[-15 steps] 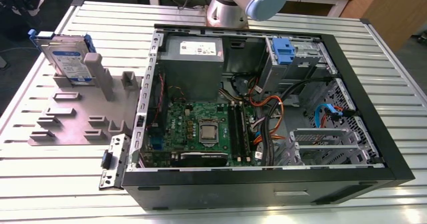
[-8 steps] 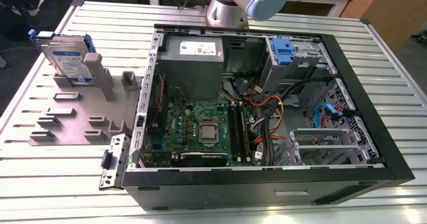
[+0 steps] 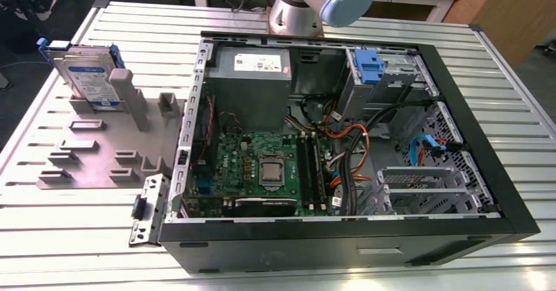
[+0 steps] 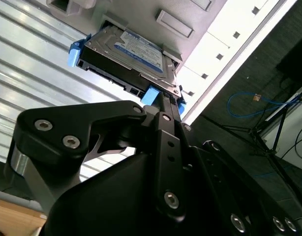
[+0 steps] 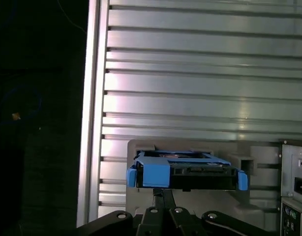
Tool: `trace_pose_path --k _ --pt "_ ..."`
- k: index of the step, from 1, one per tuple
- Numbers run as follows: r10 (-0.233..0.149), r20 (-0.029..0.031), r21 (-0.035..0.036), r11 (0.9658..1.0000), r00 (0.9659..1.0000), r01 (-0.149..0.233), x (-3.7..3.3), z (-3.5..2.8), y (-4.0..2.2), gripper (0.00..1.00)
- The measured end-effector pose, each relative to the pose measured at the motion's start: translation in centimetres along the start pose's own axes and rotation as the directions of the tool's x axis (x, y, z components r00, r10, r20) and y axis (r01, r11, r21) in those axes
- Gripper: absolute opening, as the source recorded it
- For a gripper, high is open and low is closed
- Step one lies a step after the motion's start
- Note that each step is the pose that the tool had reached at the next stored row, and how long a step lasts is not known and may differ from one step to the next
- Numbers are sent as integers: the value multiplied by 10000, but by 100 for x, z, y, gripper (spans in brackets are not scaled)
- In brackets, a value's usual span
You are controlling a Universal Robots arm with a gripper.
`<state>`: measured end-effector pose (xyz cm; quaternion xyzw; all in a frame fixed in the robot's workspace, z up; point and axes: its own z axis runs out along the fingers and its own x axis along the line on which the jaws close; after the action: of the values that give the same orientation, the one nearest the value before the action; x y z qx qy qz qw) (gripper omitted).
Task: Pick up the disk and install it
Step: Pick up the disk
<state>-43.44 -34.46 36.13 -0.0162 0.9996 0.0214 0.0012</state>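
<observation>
The disk (image 3: 87, 77) stands on edge in a slot of the grey holder (image 3: 96, 157) at the exterior view's left. It is silver with a white-and-blue label and blue side rails. In both wrist views the disk (image 4: 136, 49) (image 5: 185, 172) lies ahead of my gripper (image 4: 163, 101) (image 5: 161, 193). The black fingers come together in a narrow tip with nothing between them. The tip is short of the disk and does not touch it. The arm's base (image 3: 300, 4) rises behind the computer.
An open computer case (image 3: 486, 154) lies on the slatted metal table (image 3: 148, 30), showing the motherboard, cables and power supply. A blue latch piece (image 3: 369, 66) sits at a drive bay in its far corner. Empty slots fill the rest of the holder.
</observation>
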Motion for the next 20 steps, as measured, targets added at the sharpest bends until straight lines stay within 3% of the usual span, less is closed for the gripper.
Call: trace_pose_path --k 3,6,14,16,20 --pt "-498 -22 -2 9988 9988 498 0 0 0 11" --pt "-1009 -43 -4 9949 9949 1009 0 0 0 11" --pt "-1120 -49 -5 9937 9937 1120 0 0 0 11" --pt "-1375 -59 -7 9905 9905 1375 0 0 0 11" --pt "-2077 -89 -14 9782 9781 2077 0 1 0 11"
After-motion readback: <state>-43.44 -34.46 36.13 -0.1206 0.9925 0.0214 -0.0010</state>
